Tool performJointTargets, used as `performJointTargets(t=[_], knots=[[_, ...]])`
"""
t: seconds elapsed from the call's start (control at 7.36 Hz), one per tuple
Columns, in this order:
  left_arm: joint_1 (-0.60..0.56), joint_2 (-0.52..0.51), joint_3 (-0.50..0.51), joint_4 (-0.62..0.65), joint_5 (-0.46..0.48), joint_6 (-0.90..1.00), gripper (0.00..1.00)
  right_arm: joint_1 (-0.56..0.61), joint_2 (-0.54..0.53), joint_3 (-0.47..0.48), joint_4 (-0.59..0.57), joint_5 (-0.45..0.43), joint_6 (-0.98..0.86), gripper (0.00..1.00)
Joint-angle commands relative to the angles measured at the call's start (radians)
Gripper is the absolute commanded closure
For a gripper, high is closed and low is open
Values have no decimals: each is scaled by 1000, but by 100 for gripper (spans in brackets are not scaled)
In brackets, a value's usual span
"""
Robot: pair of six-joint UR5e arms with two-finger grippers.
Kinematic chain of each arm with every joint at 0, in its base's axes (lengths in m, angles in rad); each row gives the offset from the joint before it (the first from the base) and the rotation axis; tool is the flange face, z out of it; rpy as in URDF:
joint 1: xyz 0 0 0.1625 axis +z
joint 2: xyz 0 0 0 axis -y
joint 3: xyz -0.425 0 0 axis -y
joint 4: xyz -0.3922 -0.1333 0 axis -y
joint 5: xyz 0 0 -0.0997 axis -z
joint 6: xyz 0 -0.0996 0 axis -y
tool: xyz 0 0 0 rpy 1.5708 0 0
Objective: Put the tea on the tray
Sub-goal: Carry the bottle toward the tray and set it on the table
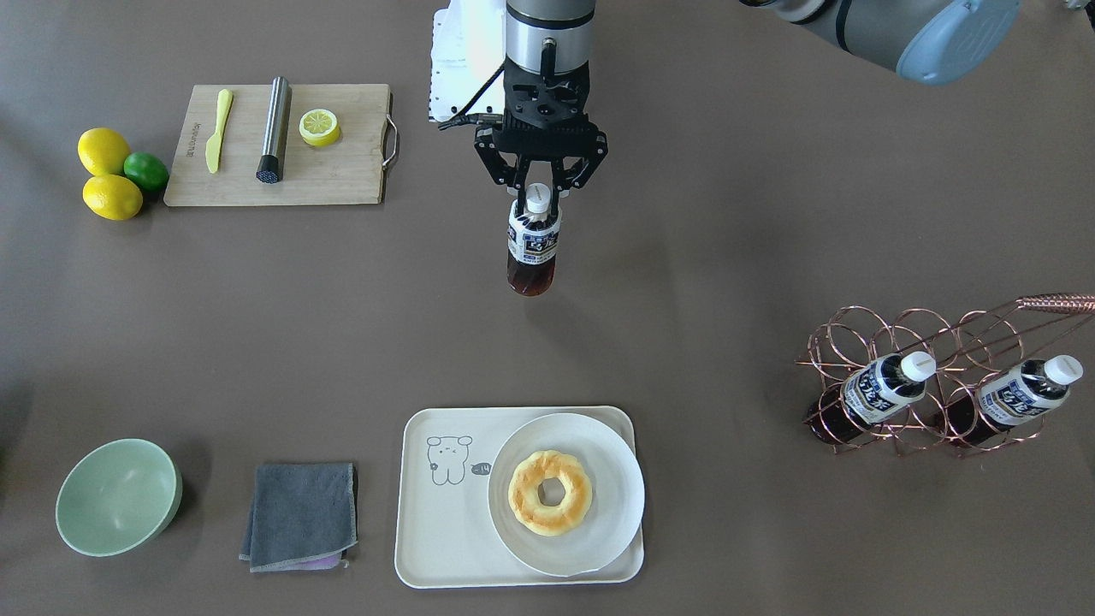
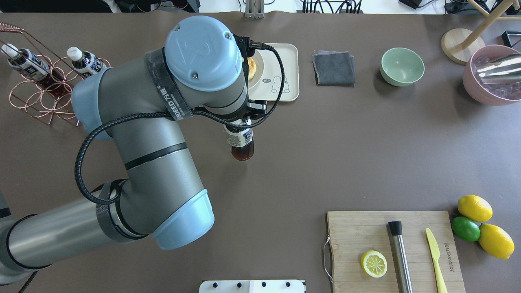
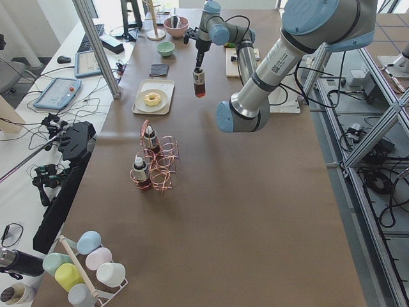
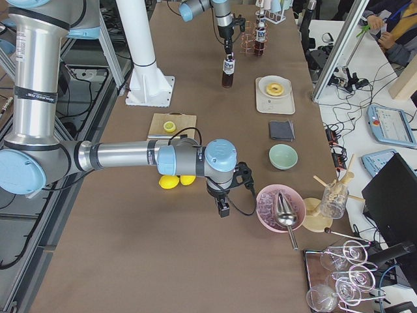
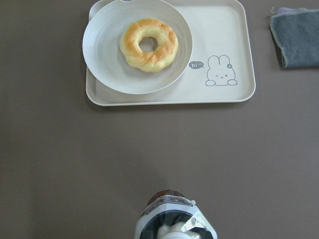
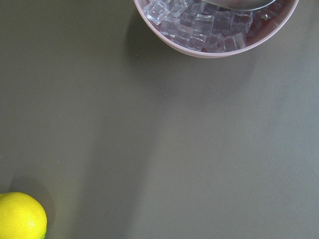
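Note:
My left gripper (image 1: 537,198) is shut on the neck of a tea bottle (image 1: 534,248) with a white cap, and holds it upright over bare table. The bottle also shows in the overhead view (image 2: 241,143) and at the bottom of the left wrist view (image 5: 172,219). The cream tray (image 1: 440,530) with the cartoon lies some way beyond the bottle; it also shows in the left wrist view (image 5: 224,30). A round plate (image 1: 618,505) with a doughnut (image 1: 523,496) fills one half of the tray. My right gripper (image 4: 223,208) shows only in the exterior right view, near a pink bowl; I cannot tell its state.
Two more tea bottles (image 1: 885,389) (image 1: 1026,392) stand in a copper wire rack (image 1: 855,329). A grey cloth (image 1: 301,513) and a green bowl (image 1: 118,496) sit beside the tray. A cutting board (image 1: 342,171), lemons (image 1: 104,152) and a pink ice bowl (image 2: 490,77) stand further off.

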Motion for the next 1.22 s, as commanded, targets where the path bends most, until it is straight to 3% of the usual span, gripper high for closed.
performJointTargets(t=[0.0, 1.09], knots=[[34, 2, 4, -4, 24, -5, 100, 0, 0, -1, 0, 0, 0, 0], [89, 5, 26, -35, 67, -26, 100, 0, -1, -9, -1, 0, 0, 0]])
